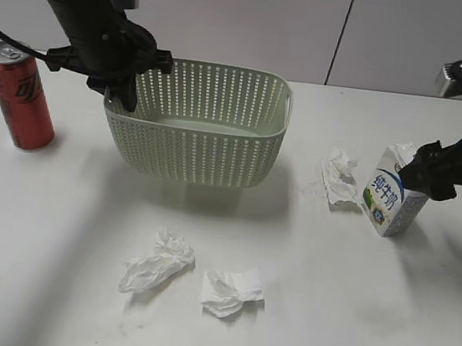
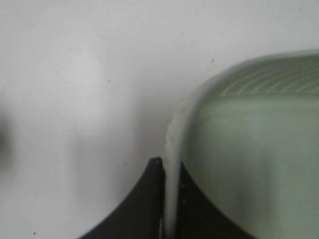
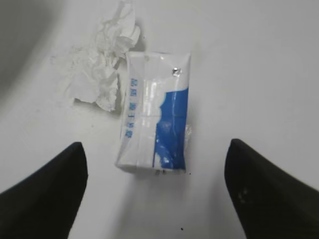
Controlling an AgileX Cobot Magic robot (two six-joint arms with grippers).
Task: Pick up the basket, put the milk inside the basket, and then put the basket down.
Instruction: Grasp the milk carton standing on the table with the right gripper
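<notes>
**Desk:** What's lying around your fingers?

**Me:** Outboard of my left gripper [image 1: 123,92] stands a red soda can [image 1: 19,97], upright and apart from it. Near my right gripper [image 1: 424,170], a crumpled tissue [image 1: 339,177] lies just beside the milk [image 1: 394,199], on the side away from that gripper in the exterior view. Two more tissue wads, one [image 1: 157,263] and another [image 1: 233,291], sit on the table [image 1: 347,322] well in front of the basket [image 1: 199,123], clear of both grippers.

**Desk:** Anything you can't make out?

**Me:** The left wrist view is blurred; I see only the basket's rim [image 2: 174,164] and dark finger shapes low in the picture. In the exterior view the right gripper's tips merge into a dark mass by the carton's top.

**Desk:** Finger state?

**Me:** On the left, the fingers [image 2: 144,199] are pinched on the basket's rim, one either side of the wall. On the right, the fingers [image 3: 45,194] are spread wide, the milk [image 3: 154,119] between and just ahead of them, untouched.

**Desk:** And the task's things?

**Me:** The basket is pale green and perforated, held at its left end. The milk is a white carton with blue print, standing slightly tilted right of the basket.
</notes>
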